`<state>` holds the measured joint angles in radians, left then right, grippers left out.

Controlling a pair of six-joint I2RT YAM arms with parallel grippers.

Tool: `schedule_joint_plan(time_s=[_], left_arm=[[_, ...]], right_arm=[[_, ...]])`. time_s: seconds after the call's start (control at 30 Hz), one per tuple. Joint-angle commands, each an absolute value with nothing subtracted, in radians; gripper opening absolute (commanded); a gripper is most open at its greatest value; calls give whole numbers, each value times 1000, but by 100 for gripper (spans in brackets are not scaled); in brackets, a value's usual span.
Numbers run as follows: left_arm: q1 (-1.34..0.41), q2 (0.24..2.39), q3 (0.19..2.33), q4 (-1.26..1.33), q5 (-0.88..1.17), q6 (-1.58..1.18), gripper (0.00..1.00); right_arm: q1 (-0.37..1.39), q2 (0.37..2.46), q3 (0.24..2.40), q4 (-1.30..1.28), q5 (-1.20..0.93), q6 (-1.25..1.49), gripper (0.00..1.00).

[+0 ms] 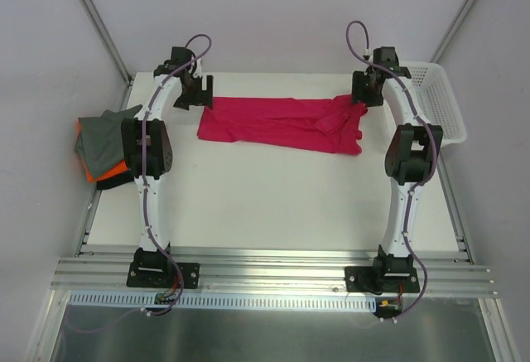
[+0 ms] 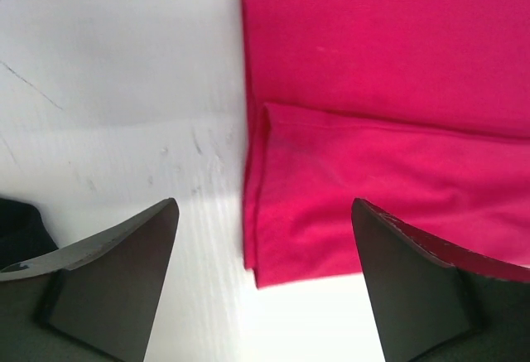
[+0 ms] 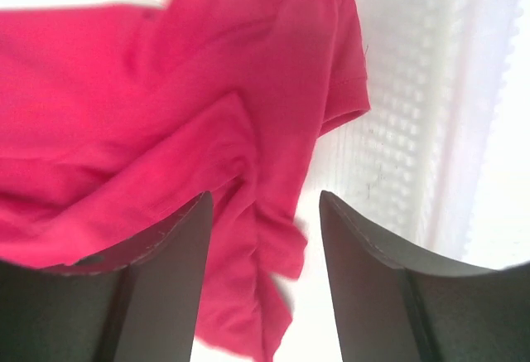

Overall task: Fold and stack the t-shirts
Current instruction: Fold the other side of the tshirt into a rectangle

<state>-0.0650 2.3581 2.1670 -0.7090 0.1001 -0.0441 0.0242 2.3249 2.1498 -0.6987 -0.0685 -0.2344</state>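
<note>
A magenta-pink t-shirt [image 1: 281,123] lies folded into a long strip across the far middle of the table. Its left end [image 2: 364,130] is flat and double-layered; its right end [image 3: 166,147] is bunched and wrinkled. My left gripper [image 1: 201,95] hangs over the strip's left end, open wide, nothing between its fingers [image 2: 108,279]. My right gripper [image 1: 364,93] is over the strip's right end, open, with loose cloth lying below the gap but not pinched. Grey [image 1: 108,134], orange [image 1: 116,169] and dark t-shirts sit piled at the table's left edge.
A white plastic mesh basket [image 1: 439,97] stands at the far right, close to the right gripper; its mesh wall [image 3: 414,130] shows beside the shirt's sleeve. Aluminium frame rails run along the near edge [image 1: 273,272].
</note>
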Motion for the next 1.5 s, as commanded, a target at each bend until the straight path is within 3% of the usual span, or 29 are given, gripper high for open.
schedule_joint_plan(time_s=[0.0,0.3,0.47,1.47], left_arm=[[-80,2235,2157,-729,193,-71,85],[-109,2292,2158,-732,374,-98,75],[-115,2338,2129,-733,457,-109,70],[-115,2370,1983,-764,492,-133,71]], right_arm=[[51,2152,2163,-686,-144,-190,58],[115,2117,1993,-701,-406,-34,57],[155,2125,1934,-710,-451,-8,57],[183,2286,1936,-755,-368,-44,57]])
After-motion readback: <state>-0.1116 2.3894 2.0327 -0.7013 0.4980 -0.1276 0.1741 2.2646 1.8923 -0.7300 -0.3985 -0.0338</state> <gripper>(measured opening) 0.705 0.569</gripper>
